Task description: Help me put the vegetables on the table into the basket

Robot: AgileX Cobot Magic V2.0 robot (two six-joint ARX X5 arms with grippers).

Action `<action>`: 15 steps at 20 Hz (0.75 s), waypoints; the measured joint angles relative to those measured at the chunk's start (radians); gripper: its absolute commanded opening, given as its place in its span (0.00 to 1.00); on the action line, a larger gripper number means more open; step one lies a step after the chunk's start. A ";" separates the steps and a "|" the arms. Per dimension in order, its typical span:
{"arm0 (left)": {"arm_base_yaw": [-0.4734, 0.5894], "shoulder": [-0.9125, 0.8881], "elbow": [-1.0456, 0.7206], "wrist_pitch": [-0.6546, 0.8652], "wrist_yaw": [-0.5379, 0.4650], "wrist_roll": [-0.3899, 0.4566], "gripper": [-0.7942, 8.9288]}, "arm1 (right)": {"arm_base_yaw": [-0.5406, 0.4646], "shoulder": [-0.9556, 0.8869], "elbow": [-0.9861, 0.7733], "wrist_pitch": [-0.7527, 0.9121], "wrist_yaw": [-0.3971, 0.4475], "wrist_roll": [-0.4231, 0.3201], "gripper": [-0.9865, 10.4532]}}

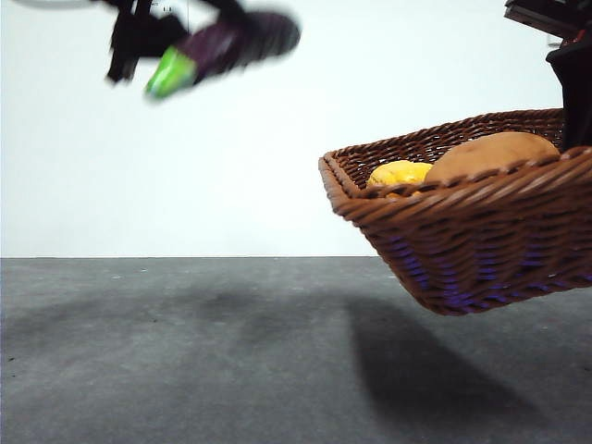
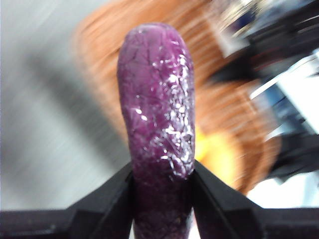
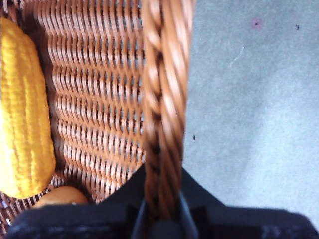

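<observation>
A glossy purple eggplant with a green stem end hangs high at the left, blurred by motion. My left gripper is shut on it; in the left wrist view the eggplant stands between the jaws of the left gripper. The brown wicker basket floats tilted above the table at the right. My right gripper is shut on the basket's braided rim. Inside lie the yellow piece and the tan potato.
The basket throws a dark shadow on the grey table under it. A plain white wall stands behind. The right arm shows as a black shape at the top right corner, in front of the basket's far side.
</observation>
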 measured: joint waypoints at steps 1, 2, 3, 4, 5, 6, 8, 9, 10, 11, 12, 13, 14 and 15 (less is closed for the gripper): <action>-0.024 -0.014 0.000 0.039 0.001 -0.037 0.07 | 0.000 0.000 0.000 0.001 0.000 0.002 0.08; -0.055 -0.017 0.000 0.080 0.000 -0.084 0.07 | 0.000 0.000 0.000 0.002 -0.003 0.005 0.08; -0.080 -0.013 0.000 0.107 -0.004 -0.122 0.07 | 0.000 0.000 0.000 0.002 -0.006 0.006 0.08; -0.109 -0.002 0.000 0.141 -0.023 -0.166 0.07 | 0.000 0.000 0.000 0.002 -0.012 0.007 0.08; -0.137 0.009 0.000 0.173 -0.057 -0.208 0.08 | 0.000 0.000 0.000 0.004 -0.023 0.007 0.08; -0.163 0.022 0.000 0.214 -0.090 -0.248 0.08 | 0.000 0.000 0.000 0.005 -0.040 0.007 0.08; -0.198 0.054 0.000 0.307 -0.117 -0.333 0.08 | 0.003 0.000 0.000 0.011 -0.068 0.008 0.08; -0.208 0.069 0.000 0.342 -0.117 -0.367 0.08 | 0.008 0.000 0.000 0.015 -0.068 0.008 0.08; -0.217 0.086 0.000 0.369 -0.117 -0.401 0.10 | 0.016 0.000 0.000 0.021 -0.070 0.008 0.08; -0.225 0.103 0.000 0.375 -0.119 -0.436 0.16 | 0.027 0.000 0.000 0.028 -0.075 0.008 0.08; -0.232 0.119 0.000 0.375 -0.121 -0.467 0.23 | 0.038 0.000 0.000 0.031 -0.079 0.008 0.08; -0.238 0.134 0.000 0.377 -0.127 -0.489 0.24 | 0.051 0.000 0.000 0.032 -0.079 0.011 0.08; -0.244 0.145 0.000 0.384 -0.133 -0.502 0.24 | 0.065 0.000 0.000 0.034 -0.079 0.012 0.08; -0.248 0.149 0.000 0.391 -0.137 -0.512 0.24 | 0.078 0.000 0.000 0.041 -0.079 0.014 0.08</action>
